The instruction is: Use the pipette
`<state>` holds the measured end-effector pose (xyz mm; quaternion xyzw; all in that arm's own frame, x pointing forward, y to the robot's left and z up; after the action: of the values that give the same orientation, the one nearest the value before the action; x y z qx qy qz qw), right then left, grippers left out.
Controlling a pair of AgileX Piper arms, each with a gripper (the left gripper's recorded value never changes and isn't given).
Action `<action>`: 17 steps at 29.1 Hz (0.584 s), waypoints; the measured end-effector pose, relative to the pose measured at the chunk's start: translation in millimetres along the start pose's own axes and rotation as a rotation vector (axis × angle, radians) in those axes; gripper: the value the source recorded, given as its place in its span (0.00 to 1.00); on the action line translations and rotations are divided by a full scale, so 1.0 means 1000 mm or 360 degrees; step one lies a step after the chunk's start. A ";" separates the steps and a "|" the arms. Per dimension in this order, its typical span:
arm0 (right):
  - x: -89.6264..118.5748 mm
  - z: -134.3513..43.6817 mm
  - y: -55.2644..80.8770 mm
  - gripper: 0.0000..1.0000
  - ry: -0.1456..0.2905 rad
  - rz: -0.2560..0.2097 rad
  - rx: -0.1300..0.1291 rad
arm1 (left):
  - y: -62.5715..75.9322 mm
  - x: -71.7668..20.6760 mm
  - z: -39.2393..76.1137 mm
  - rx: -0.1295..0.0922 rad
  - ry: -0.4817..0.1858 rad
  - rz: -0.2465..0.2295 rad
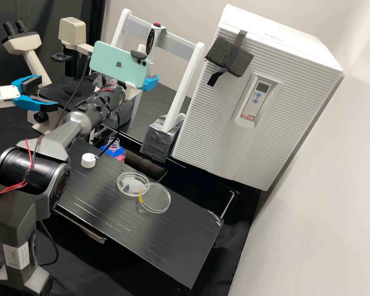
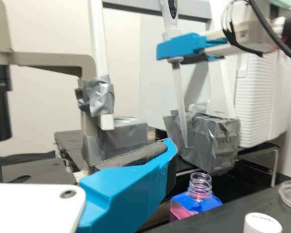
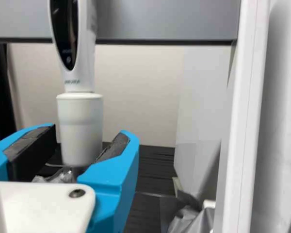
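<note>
Open around the pipette (image 3: 79,124), the right hand (image 3: 72,155) has its white collar between the two blue fingers (image 3: 117,158) but does not hold it. From the left wrist view, this hand (image 2: 184,46) sits high, and the pipette's long clear tip (image 2: 179,104) hangs down below it. The tip ends above the open neck of the bottle (image 2: 200,187) and is not in it. In the high view the pipette's dark upper body (image 1: 151,41) rises behind a mint-green phone (image 1: 119,63) mounted on the right arm.

The left hand (image 1: 43,93) is released, its fingers (image 1: 33,102) spread with nothing between them. It hovers off the worktop's left edge in front of a microscope (image 1: 24,45).

The bottle (image 1: 116,151) holds pink liquid, wears a blue label and stands uncapped just past the worktop's far edge, near the far left corner. Its white cap (image 1: 88,160) lies on the worktop (image 1: 160,238) just beside it. Two clear petri dishes (image 1: 132,183) sit near the middle of the worktop, overlapping at their rims, with a small yellow piece (image 1: 140,197) where they meet.

Behind the far edge stand a white frame (image 1: 185,82), its foot wrapped in grey tape, and a ribbed white machine (image 1: 218,123).
</note>
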<state>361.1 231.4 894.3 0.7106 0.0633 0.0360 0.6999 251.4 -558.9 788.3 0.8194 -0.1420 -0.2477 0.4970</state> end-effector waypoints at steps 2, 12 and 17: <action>-0.007 0.000 0.000 1.00 0.0016 -0.0011 -0.0006 | -0.001 -0.0029 0.002 0.0010 0.0028 0.0012; -0.070 0.010 0.005 1.00 0.0151 0.0183 0.0029 | -0.011 -0.0247 0.013 0.0077 0.0243 0.0095; -0.112 0.021 0.003 1.00 0.0183 0.0405 0.0041 | -0.016 -0.0390 0.016 0.0106 0.0310 0.0223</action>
<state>253.2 194.6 900.6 0.7185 0.0131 0.1642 0.6758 210.1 -544.1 778.2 0.8437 -0.1582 -0.1267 0.4971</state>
